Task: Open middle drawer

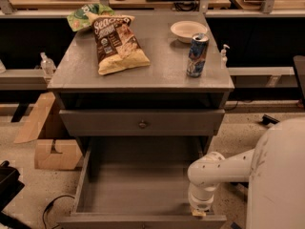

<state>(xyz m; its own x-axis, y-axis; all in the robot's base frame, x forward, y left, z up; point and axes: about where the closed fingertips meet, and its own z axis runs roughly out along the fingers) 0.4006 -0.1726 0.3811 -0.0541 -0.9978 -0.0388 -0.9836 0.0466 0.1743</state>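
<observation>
middle drawer (pixel 138 190) pulled out, interior bare | gripper (pixel 199 212) at front-right rim | grip state: cannot tell

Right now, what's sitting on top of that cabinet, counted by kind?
Snack bags: 2 (brown, green)
Bowl: 1
Can: 1
Total: 4
Not counted: the end effector, which hangs at the open drawer's front right corner.

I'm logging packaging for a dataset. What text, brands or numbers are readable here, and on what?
"Sea": the start of the large white lettering on the brown chip bag; the rest of that word and the small print are too blurred to read.
Green bag: print unreadable.
Blue can: markings unreadable.
Claw, at the front right corner of the pulled-out middle drawer: no text visible.
</observation>
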